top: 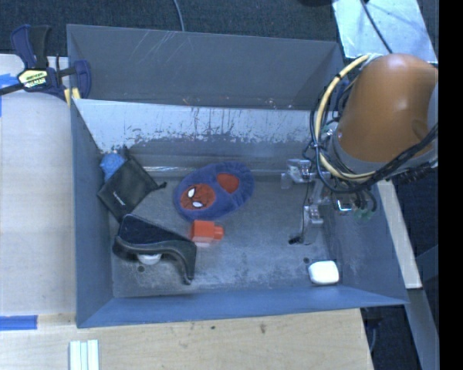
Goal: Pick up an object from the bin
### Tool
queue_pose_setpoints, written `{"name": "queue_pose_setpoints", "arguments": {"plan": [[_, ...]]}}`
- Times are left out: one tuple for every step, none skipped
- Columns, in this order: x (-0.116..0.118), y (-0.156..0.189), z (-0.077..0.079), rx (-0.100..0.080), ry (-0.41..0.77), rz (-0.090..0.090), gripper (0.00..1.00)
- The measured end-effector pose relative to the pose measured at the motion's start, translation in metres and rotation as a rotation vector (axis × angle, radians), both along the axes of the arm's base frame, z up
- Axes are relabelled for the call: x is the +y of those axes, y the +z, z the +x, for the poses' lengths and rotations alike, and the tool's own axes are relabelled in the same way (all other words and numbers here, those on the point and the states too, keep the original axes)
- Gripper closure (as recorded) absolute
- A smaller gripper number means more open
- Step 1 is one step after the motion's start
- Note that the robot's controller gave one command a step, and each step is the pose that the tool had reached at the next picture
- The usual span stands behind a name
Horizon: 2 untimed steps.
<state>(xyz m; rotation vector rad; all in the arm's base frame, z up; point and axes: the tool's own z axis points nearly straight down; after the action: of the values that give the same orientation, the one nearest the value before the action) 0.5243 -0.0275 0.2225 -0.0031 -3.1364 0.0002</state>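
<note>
The arm [368, 163] (orange cover [387, 110], looped cables [322, 126]) hangs low at right.

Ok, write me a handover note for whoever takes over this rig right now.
Gripper: low over the right side of the bin, holding nothing that I can see.
Nearest thing: small white lump in the lower right corner, apart from it.
Blue plush slipper and orange block mid-bin; black pouch and black curved object at left.
Done: nothing picked.
Left: grasp one thing and lift it.
</note>
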Motion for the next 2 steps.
{"name": "queue_pose_setpoints", "arguments": {"plan": [[0.054, -0.153, 0.101, -0.012, 0.271, 0.0, 0.0], [0.068, -0.121, 0.099, -0.013, 0.177, 0.001, 0.0]]}}
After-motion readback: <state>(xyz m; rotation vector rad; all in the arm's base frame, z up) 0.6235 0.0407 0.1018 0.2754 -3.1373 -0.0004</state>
